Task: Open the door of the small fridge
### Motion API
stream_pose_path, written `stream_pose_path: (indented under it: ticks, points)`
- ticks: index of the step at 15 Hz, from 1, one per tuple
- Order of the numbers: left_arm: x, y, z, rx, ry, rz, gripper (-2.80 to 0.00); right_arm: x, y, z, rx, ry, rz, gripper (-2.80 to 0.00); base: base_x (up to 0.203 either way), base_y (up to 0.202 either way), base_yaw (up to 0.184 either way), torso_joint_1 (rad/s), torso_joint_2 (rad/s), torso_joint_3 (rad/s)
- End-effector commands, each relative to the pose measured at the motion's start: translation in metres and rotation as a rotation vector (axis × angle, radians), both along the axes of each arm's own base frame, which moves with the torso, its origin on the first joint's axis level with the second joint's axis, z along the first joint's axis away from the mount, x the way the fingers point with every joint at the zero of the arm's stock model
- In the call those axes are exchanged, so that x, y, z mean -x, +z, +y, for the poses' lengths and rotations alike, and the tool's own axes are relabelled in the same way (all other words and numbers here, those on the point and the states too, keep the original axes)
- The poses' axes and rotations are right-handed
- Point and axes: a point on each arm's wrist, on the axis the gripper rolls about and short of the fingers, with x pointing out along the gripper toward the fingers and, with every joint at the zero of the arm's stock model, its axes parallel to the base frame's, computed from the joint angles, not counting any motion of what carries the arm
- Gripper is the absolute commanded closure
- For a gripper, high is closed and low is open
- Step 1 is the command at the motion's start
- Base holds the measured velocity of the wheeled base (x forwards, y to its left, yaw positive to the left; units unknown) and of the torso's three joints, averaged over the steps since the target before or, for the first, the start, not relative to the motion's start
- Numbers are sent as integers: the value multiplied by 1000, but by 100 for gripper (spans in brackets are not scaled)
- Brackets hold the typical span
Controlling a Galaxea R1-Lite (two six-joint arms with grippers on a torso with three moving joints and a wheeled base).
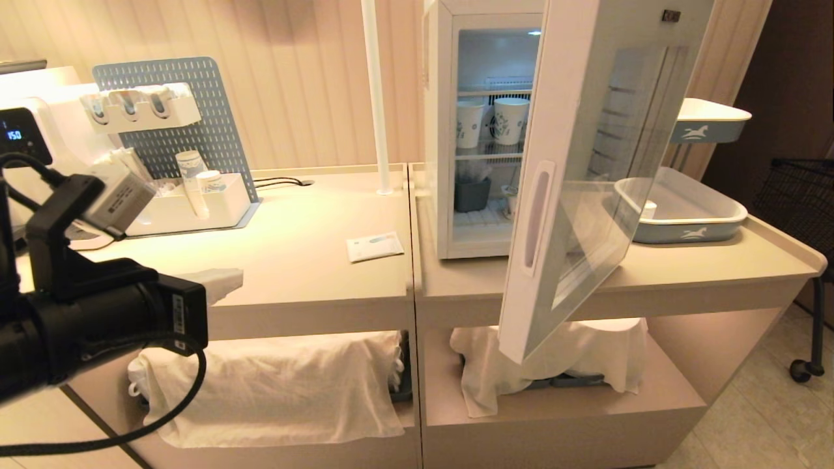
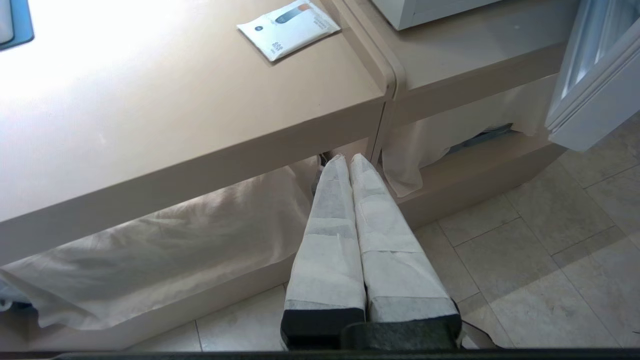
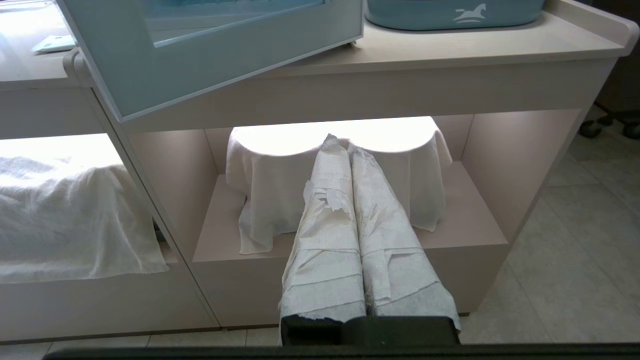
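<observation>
Both pairs of fingers (image 2: 348, 160) (image 3: 340, 142) pressed together, low, well apart from the door (image 1: 586, 176), ajar.

The black display (image 1: 18, 135) on the white dispenser reads 150.

Glossy glass is gleaming in the door (image 1: 606, 150), matt beige worktop (image 1: 313, 260), rough white cloth (image 1: 273, 391) draping below.

White small fridge (image 1: 443, 130) on counter, cups inside; glass-windowed door (image 1: 586, 176) swung wide open.
</observation>
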Motion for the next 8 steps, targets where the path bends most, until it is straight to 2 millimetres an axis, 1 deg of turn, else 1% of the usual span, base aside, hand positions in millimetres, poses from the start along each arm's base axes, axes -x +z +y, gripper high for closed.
stream_pose_path:
  ticks: [1, 2, 4, 5, 8]
  points:
    - [-3, 1, -3, 1, 0, 1, 0, -1, -3, 0, 0, 0, 10, 0, 0, 0, 0, 0, 0, 0]
    - [-3, -1, -3, -3, 3, 3, 0, -1, -3, 0, 0, 0, 10, 0, 0, 0, 0, 0, 0, 0]
    - [5, -10, 3, -13, 16, 23, 0, -1, -3, 0, 0, 0, 10, 0, 0, 0, 0, 0, 0, 0]
    - [12, -14, 8, -12, 27, 26, 0, -1, -3, 0, 0, -1, 10, 0, 0, 0, 0, 0, 0, 0]
    - [34, -35, 25, -19, 73, 53, 0, -1, -3, 0, 0, -1, 10, 0, 0, 0, 0, 0, 0, 0]
